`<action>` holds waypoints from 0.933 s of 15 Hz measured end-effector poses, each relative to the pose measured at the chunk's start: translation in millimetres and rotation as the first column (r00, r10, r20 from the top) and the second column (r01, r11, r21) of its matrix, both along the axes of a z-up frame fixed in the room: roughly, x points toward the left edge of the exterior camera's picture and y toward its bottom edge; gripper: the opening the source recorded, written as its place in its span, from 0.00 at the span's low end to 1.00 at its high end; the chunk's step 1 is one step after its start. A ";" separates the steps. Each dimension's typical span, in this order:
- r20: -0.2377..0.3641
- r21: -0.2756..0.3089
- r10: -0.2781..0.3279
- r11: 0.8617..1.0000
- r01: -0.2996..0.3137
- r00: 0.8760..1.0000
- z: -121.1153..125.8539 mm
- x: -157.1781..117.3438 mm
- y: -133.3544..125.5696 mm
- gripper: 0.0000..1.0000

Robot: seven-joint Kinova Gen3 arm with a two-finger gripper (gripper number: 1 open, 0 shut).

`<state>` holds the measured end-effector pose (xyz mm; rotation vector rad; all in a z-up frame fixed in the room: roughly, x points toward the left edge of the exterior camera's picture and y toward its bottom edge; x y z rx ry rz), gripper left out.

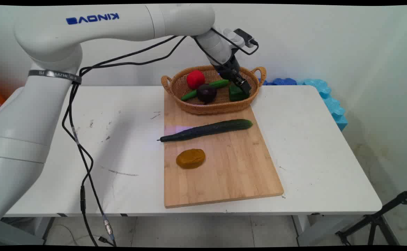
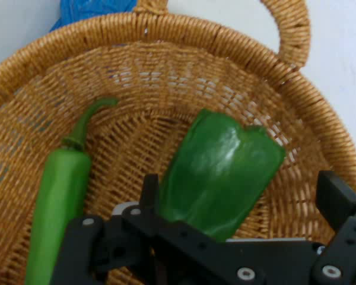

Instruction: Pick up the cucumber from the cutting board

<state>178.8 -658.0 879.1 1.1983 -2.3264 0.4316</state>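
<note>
nearest, a yellow-brown lump [image 1: 190, 158] and a long cucumber [image 1: 206, 130] lie on the wooden board [image 1: 231, 174], the cucumber running left-right across it. beyond, in the wicker basket [image 1: 186, 104], the gripper [image 2: 243, 202] stands open astride the green pepper [image 2: 222, 172], one finger either side; whether they touch it is unclear. the pepper's long axis runs from the claw toward the far rim. closing off-centre, the claw could squeeze the pepper out sideways against the green chili [image 2: 59, 196].
</note>
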 end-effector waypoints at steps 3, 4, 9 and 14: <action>-0.027 -0.021 -0.009 1.000 0.009 1.000 14.1 -2.7 9.1 1.00; -0.036 -0.028 -0.013 1.000 0.012 0.999 21.4 -1.9 14.3 1.00; -0.063 -0.037 -0.040 0.999 0.038 0.997 49.4 10.2 48.0 1.00; -0.030 0.017 -0.087 0.996 0.087 0.996 46.6 48.6 101.4 1.00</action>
